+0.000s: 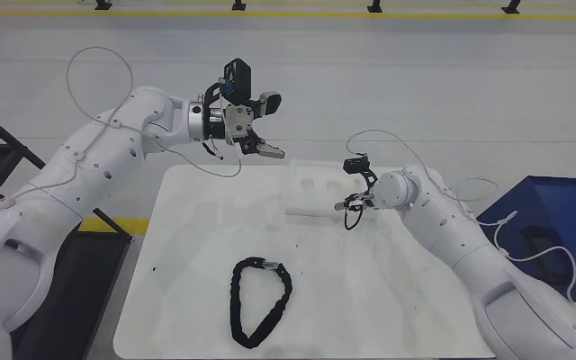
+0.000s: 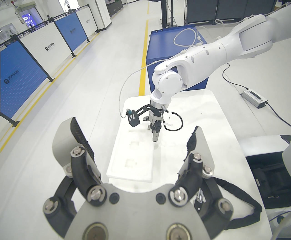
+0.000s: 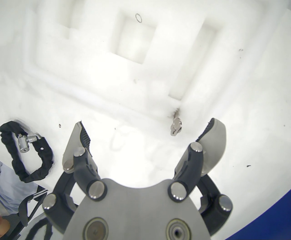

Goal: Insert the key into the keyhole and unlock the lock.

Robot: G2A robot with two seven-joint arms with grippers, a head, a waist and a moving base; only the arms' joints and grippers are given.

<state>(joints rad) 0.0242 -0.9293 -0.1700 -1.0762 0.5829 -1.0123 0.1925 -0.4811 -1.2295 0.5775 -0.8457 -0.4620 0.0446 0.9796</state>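
Note:
A black fabric-covered chain lock (image 1: 259,299) lies in a loop on the white table, near the front. Its silver lock barrel (image 3: 23,147) faces up with the keyhole showing. A small silver key (image 3: 175,126) stands against the edge of the white foam tray (image 1: 317,191). My right gripper (image 3: 147,134) is open, low over the table, with the key just inside its one finger (image 3: 214,131). My left gripper (image 1: 261,142) is open and empty, held high above the table's far left edge. The right gripper (image 2: 156,134) points down at the tray.
The foam tray (image 2: 134,156) has several square pockets; a thin wire ring (image 3: 138,17) lies in one. A blue cabinet (image 1: 540,216) stands right of the table. A grey power brick (image 2: 254,98) lies on the floor.

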